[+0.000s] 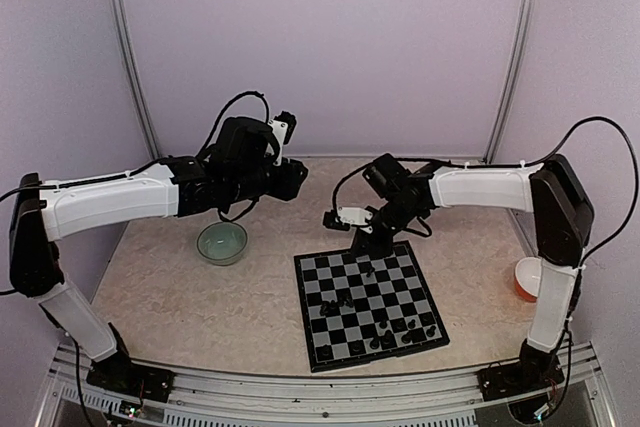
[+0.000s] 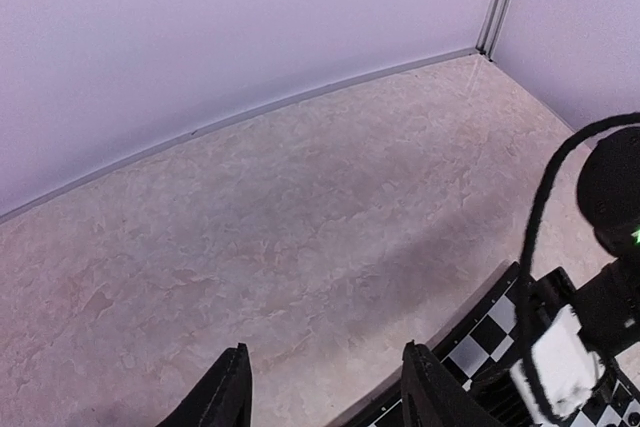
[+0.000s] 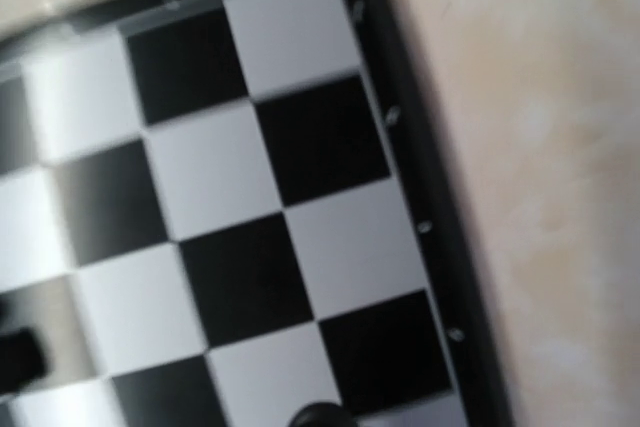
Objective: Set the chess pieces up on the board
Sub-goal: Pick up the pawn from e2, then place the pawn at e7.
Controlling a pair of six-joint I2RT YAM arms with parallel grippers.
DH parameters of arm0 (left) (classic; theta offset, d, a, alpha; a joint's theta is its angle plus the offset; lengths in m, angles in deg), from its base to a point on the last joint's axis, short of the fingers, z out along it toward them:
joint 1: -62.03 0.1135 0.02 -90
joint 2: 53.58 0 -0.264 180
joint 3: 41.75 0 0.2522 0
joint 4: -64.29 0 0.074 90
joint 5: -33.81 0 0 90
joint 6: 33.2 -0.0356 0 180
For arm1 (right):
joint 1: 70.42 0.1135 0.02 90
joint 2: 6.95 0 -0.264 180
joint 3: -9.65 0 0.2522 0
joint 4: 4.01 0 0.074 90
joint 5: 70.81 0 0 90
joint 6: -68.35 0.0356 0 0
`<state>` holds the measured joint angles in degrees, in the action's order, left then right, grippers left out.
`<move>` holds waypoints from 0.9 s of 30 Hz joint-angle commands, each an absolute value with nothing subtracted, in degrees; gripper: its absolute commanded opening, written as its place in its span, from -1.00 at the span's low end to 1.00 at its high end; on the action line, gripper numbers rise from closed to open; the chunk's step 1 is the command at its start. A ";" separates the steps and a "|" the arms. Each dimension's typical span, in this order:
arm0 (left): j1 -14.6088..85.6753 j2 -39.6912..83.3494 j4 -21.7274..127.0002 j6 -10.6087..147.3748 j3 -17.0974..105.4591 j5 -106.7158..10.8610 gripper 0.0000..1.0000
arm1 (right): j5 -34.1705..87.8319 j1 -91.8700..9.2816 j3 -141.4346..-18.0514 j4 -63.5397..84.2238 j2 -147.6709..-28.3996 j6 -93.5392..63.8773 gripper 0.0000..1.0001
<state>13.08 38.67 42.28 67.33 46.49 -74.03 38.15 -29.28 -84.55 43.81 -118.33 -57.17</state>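
Now | left fingers (image 2: pixel 225 392) apart, empty, board (image 2: pixel 468 353) beside | right fingers (image 1: pixel 371 244) over far edge, grip unclear

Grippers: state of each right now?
Left gripper: open, nothing between the fingers.
Right gripper: cannot tell; its fingers are not clearly shown.

Board (image 3: pixel 300 207) blurred, chess pieces (image 1: pixel 384 326) indistinct

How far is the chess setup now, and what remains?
Done: several chess pieces stand on the near half of the board, unevenly spaced. In hand: the right gripper is low over the far edge; I cannot tell whether it holds a piece. The left gripper is open and empty. Left: the far rows look mostly bare.
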 commanded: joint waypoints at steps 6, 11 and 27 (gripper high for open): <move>13.14 37.99 41.15 65.93 48.13 -73.21 0.03 | 41.30 -28.63 -72.58 48.09 -99.60 -61.39 -0.96; 13.12 38.58 40.59 65.92 48.72 -72.76 0.03 | 41.43 -27.51 -64.95 50.55 -95.05 -64.20 -0.96; 13.08 40.35 39.07 65.62 49.75 -71.50 0.03 | 40.05 -15.86 -67.05 53.02 -101.71 -65.77 -0.93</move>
<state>13.08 39.30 40.25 66.52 47.60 -72.68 39.77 -18.30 -65.36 50.74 -98.72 -64.23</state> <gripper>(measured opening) 0.513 0.044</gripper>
